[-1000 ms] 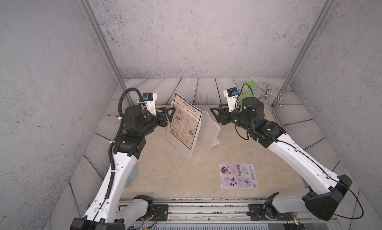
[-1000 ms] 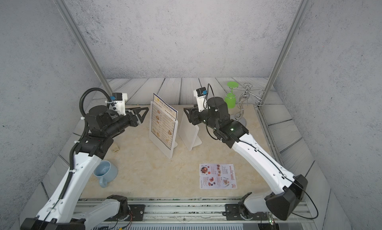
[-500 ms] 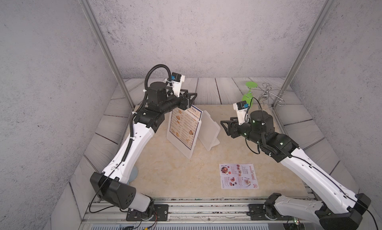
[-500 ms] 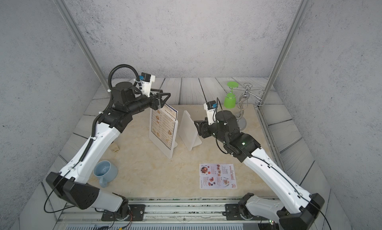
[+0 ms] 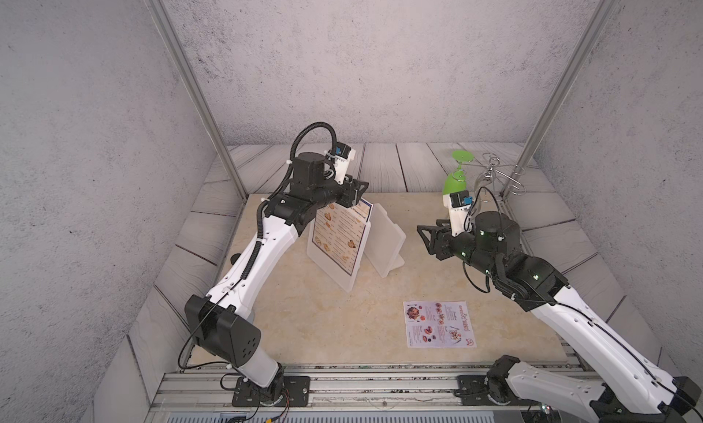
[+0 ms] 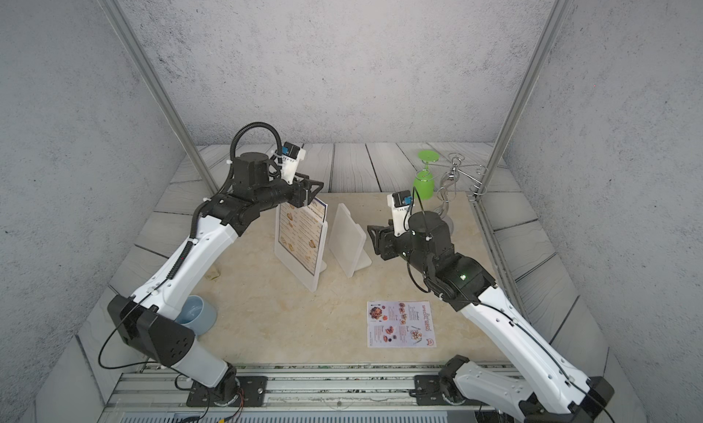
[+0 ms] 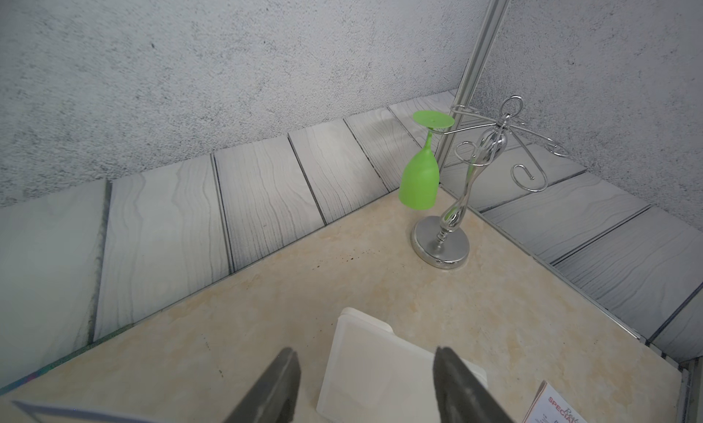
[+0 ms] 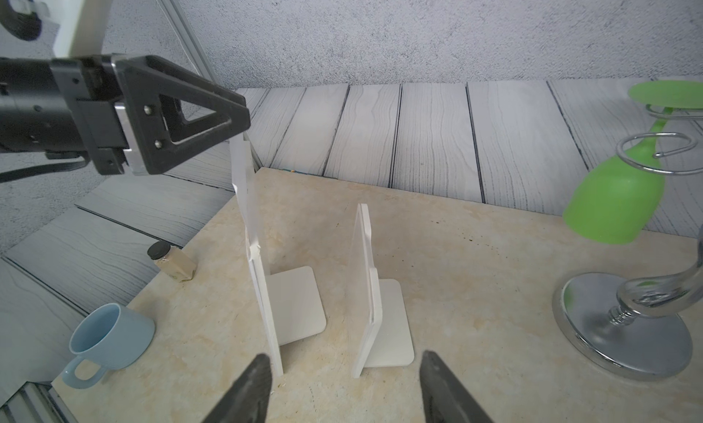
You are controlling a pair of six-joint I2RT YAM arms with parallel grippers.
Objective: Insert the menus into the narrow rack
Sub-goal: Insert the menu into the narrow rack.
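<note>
Toward the back of the cream marbled surface [image 5: 323, 326], the larger cream, blue-bordered printed menu [image 5: 340, 236] stands upright in the tall white plastic rack [image 5: 334, 277], its top edge poking above the panel, so I judge that half done. The smaller white, red-headed menu sheet [image 5: 439, 325] lies flat near the front, untouched, and the second white rack [image 5: 386, 242] alongside is empty. My left pincer [image 6: 317, 189] hovers released over the seated menu's top; my right pincer [image 6: 372, 239] is spread, holding nothing.
</note>
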